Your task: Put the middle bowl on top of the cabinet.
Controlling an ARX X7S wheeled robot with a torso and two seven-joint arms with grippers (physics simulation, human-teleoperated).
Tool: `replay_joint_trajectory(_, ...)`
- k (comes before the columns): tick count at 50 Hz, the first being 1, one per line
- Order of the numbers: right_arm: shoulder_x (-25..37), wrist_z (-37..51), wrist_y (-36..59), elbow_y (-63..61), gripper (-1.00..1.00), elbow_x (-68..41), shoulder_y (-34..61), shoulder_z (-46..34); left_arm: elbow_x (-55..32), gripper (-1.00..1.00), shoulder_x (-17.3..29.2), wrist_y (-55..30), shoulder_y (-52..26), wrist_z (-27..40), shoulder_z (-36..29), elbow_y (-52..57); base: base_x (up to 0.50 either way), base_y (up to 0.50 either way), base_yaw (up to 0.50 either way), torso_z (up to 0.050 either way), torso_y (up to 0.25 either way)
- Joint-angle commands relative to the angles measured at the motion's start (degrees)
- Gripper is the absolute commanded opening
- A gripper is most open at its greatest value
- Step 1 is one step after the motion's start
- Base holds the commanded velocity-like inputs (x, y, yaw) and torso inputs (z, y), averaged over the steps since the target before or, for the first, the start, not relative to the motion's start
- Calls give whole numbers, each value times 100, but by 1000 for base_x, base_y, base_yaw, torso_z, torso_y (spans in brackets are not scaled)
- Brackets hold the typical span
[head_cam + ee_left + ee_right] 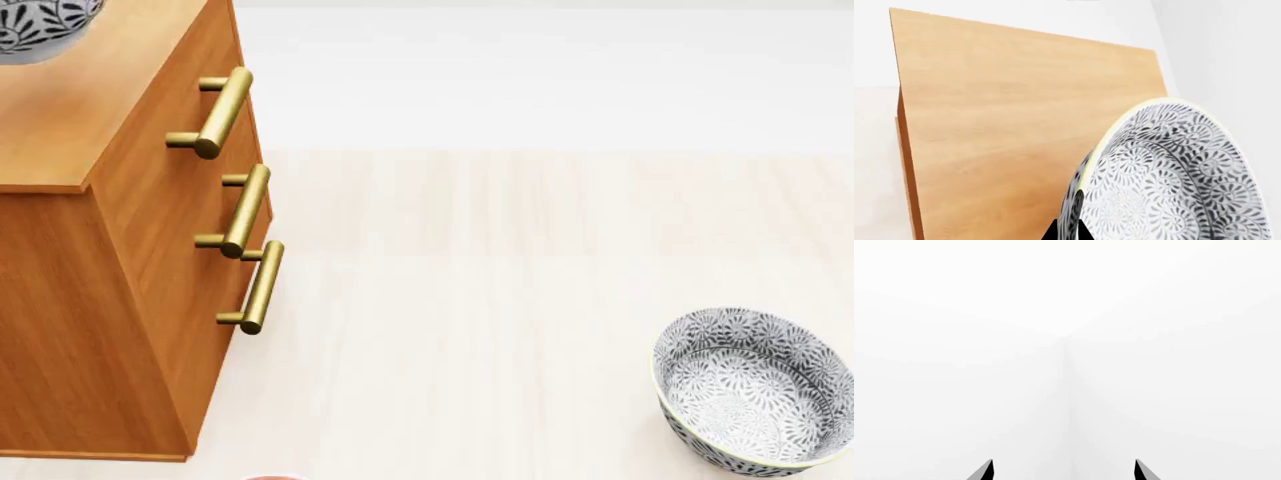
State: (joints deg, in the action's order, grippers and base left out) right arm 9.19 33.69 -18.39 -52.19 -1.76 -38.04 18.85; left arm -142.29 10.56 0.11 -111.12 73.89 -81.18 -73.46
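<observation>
The middle bowl [1174,175], grey-and-white floral with a pale rim, fills the near side of the left wrist view. My left gripper [1067,232] is shut on its wall, one dark fingertip on each side. Behind it spreads the orange-brown top of the cabinet [1007,125]. In the head view the bowl [34,25] shows partly at the upper left corner, over the cabinet [94,100] top; whether it touches the wood I cannot tell. My right gripper [1064,471] is open, facing only white walls, with nothing between its fingers.
Another bowl of the same pattern [754,400] stands on the pale tabletop at the lower right. Three brass bar handles [247,210] stick out of the cabinet's front. A reddish sliver [274,477] shows at the bottom edge beside the cabinet's base.
</observation>
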Motion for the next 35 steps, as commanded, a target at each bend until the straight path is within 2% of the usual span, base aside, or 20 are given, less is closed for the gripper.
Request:
replay_joint_trajectory(1,31,22,-55,20,100,-19,-48,20,7,-100,63,334,224,-273,-33,-95,0,0,0,0,0)
replay_joint_trajectory(17,55,36,-40,-12,100,4,-92,2,-141,-100,249,497,470,-364,-236,-127,0,0,0,0,0)
replay_joint_trajectory(35,90,45,13,-36,100,39,-74,-50,-379,-100,279,445,613,-233,-744,-135,0,0,0,0,0)
